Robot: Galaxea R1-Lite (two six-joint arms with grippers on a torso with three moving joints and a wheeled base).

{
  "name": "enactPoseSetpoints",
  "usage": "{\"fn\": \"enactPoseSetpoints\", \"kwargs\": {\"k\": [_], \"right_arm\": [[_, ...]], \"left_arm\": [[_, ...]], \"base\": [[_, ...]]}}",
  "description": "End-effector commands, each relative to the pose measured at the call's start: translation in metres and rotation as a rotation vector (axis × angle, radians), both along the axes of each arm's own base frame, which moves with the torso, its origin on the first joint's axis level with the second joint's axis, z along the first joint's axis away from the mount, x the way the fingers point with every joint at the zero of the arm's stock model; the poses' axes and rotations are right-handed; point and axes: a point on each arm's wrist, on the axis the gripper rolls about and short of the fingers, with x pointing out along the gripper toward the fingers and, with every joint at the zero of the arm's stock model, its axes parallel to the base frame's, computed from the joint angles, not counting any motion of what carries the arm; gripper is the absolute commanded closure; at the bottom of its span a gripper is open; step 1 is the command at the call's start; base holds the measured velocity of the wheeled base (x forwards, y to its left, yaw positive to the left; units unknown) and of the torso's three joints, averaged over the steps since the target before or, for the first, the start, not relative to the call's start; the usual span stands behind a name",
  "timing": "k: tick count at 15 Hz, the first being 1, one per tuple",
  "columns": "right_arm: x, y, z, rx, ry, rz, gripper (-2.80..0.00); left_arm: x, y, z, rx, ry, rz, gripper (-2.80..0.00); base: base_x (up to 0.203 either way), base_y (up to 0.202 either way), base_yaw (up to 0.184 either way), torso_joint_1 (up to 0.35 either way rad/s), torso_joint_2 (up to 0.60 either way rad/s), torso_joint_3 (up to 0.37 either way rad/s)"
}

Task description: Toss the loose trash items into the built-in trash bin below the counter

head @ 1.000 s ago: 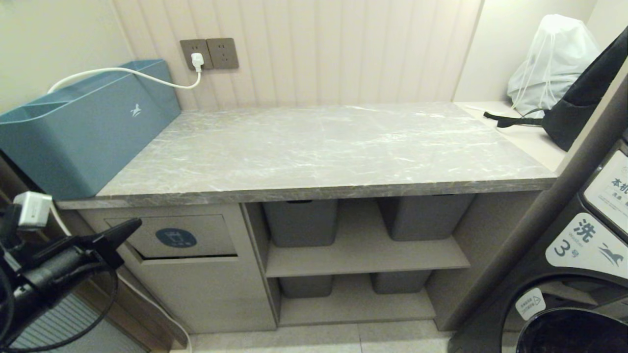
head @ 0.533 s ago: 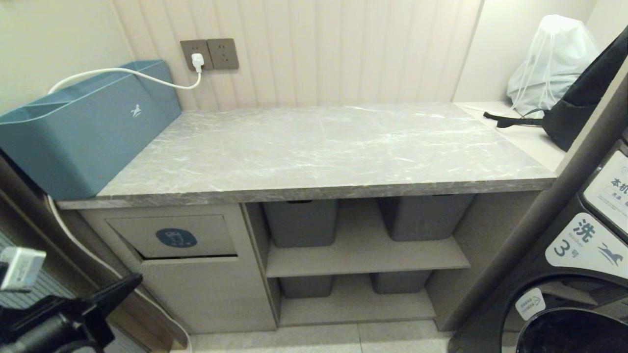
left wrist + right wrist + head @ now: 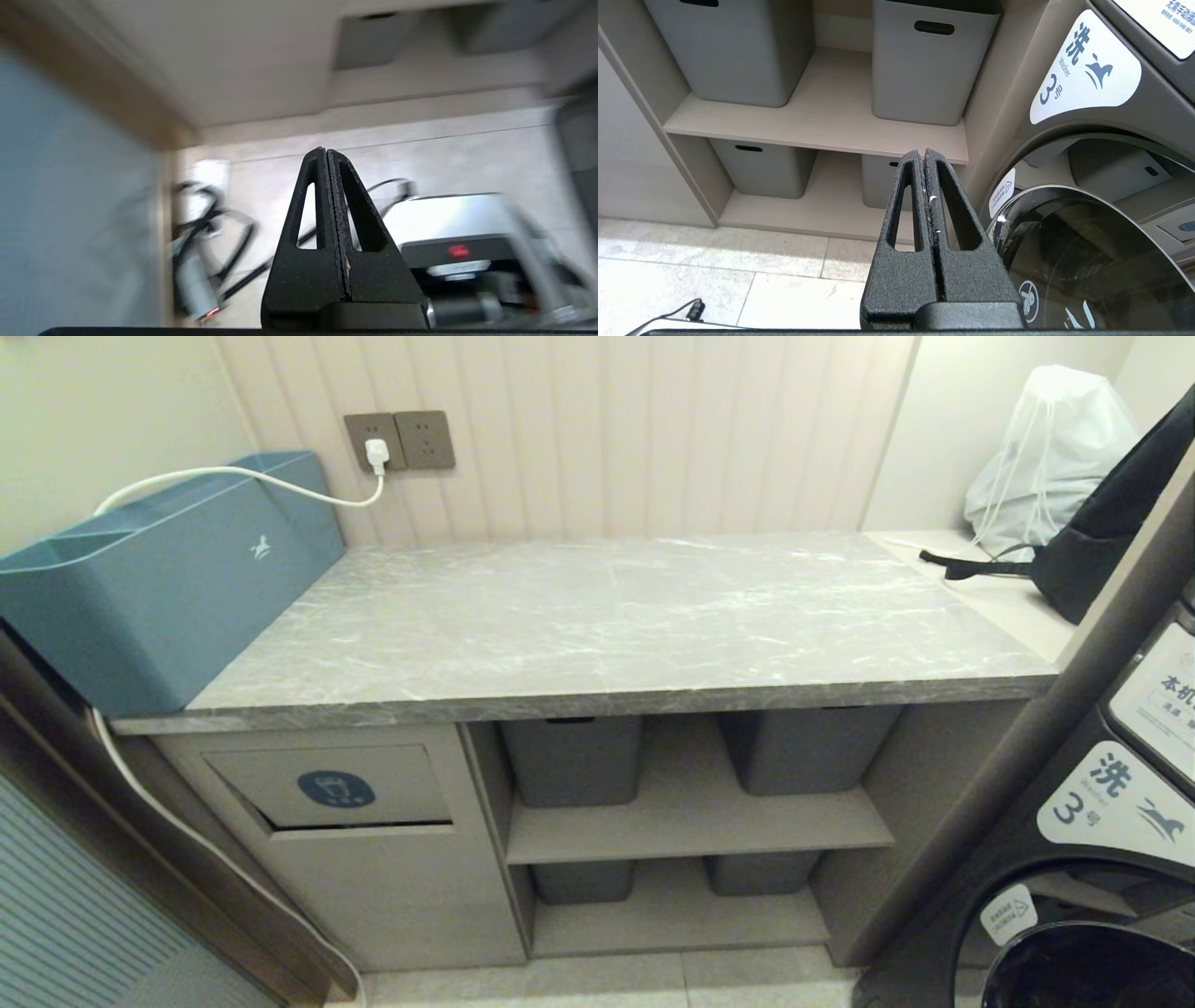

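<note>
No scraps lie on the counter [image 3: 616, 616]; the bin flap [image 3: 329, 787] sits under its left end. Both grippers, left [image 3: 327, 154] and right [image 3: 923, 154], hang low, pressed closed and empty, left nearer.

Grey white-veined counter [image 3: 597, 616], teal-blue box [image 3: 159, 607], beige trash bin [image 3: 373, 887].

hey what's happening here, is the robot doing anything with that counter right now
Nothing is being handled. The grey marble counter shows no scraps, and the trash bin flap below it sits slightly ajar. The left gripper points down toward the floor, fingers shut and empty. The right gripper hangs low in front of the grey storage tubs and the washer, also shut and empty. Neither arm shows in the head view.
</note>
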Motion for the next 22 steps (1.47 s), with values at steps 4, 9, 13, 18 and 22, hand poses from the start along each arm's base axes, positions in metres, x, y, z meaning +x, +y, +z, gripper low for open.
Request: {"fn": "enactPoseSetpoints", "kwargs": {"k": [4, 9, 13, 18, 22], "right_arm": [[0.0, 0.0, 0.0, 0.0, -0.003, 0.001, 0.0], [0.0, 0.0, 0.0, 0.01, -0.002, 0.0, 0.0], [0.0, 0.0, 0.0, 0.0, -0.001, 0.003, 0.0], [0.0, -0.001, 0.0, 0.009, 0.001, -0.031, 0.0], [0.0, -0.001, 0.0, 0.012, 0.001, -0.029, 0.0]], "left_arm": [[-0.044, -0.001, -0.009, 0.067, -0.25, 0.035, 0.0], [-0.06, 0.0, -0.014, 0.073, -0.479, 0.024, 0.0], [-0.06, 0.0, -0.014, 0.026, -0.479, 0.039, 0.0], [-0.06, 0.0, -0.014, 0.009, -0.477, 0.058, 0.0], [-0.06, 0.0, -0.014, -0.001, -0.477, 0.06, 0.0]], "base": [[0.0, 0.0, 0.0, 0.0, 0.0, 0.0], [0.0, 0.0, 0.0, 0.0, 0.0, 0.0], [0.0, 0.0, 0.0, 0.0, 0.0, 0.0], [0.0, 0.0, 0.0, 0.0, 0.0, 0.0], [0.0, 0.0, 0.0, 0.0, 0.0, 0.0]]}}
